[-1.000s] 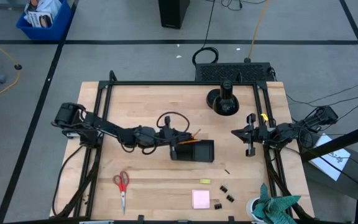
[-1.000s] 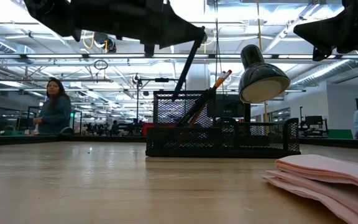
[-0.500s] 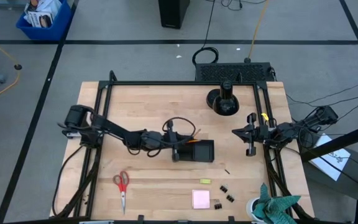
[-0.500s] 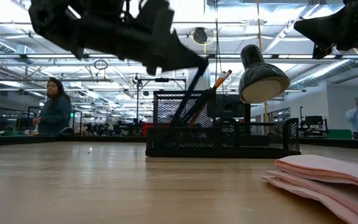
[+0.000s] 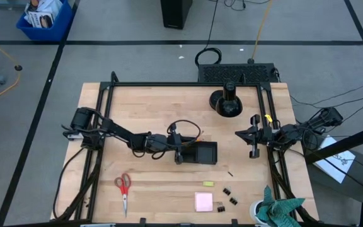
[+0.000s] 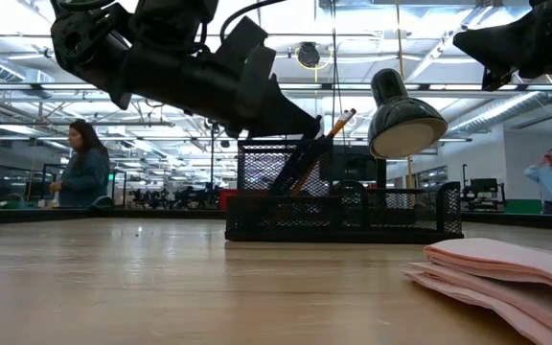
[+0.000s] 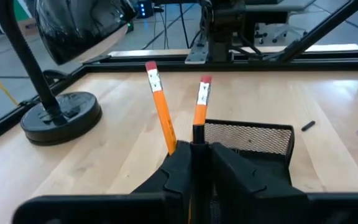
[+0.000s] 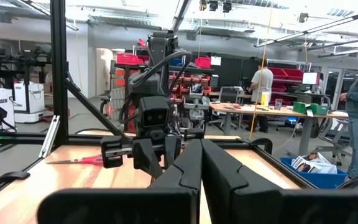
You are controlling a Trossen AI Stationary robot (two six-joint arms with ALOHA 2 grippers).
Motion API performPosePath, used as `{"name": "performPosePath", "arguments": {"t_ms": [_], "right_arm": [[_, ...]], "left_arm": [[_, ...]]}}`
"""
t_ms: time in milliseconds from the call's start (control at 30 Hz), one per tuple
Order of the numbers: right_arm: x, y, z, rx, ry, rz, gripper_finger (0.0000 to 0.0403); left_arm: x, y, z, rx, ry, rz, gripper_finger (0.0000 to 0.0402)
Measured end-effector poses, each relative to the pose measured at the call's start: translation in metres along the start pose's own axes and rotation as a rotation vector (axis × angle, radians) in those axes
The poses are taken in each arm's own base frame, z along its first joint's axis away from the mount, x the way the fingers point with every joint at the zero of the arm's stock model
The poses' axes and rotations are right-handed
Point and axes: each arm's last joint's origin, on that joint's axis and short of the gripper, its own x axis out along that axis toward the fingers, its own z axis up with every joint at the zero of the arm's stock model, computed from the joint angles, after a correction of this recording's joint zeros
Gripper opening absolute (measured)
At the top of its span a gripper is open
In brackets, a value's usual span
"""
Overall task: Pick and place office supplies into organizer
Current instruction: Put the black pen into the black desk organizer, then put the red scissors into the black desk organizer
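The left tool [image 5: 179,151] sits at the near end of the organizer [image 5: 200,152], over its tall mesh cup, and in its wrist view the two fingers stand close together around a thin dark pen [image 7: 197,138] that runs up between them; whether they grip it firmly or have begun to slacken cannot be told from these views. Just beyond the tool's tips, two orange pencils [image 7: 163,113] lean upright in the same cup, erasers up. A pen is light, stiff and smooth, so it would slip if pinched loosely and is best taken near its middle, across the barrel. The other supplies lie well away from this tool, toward the desk's front edge: the red-handled scissors [image 5: 123,185] behind and to one side of the arm, the pink sticky-note pad [image 5: 203,201], the small eraser [image 5: 208,183] and the black binder clips [image 5: 227,190] past the far end of the organizer. The pad is soft-edged and flat, likely awkward to lift; the clips are tiny and hard. The right tool [image 5: 254,140] waits shut and empty over the desk's right rail.
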Motion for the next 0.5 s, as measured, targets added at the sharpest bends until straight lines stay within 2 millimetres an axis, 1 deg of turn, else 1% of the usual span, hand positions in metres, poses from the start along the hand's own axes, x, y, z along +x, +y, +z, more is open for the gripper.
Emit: {"name": "performPosePath", "arguments": {"t_ms": [167,333,500], "right_arm": [[0.0,0.0,0.0001,-0.002,-0.001,0.0,0.0004],[0.0,0.0,0.0,-0.002,0.0,0.0,0.0004],[0.0,0.0,0.0,-0.002,0.0,0.001,0.0004]], "left_arm": [[0.0,0.0001,-0.0008,-0.024,0.008,0.002,0.0097],[0.0,0.0001,-0.0014,-0.03,0.014,0.002,0.0137],[-0.0002,-0.0004,-0.0007,-0.001,0.007,0.001,0.0167]]}}
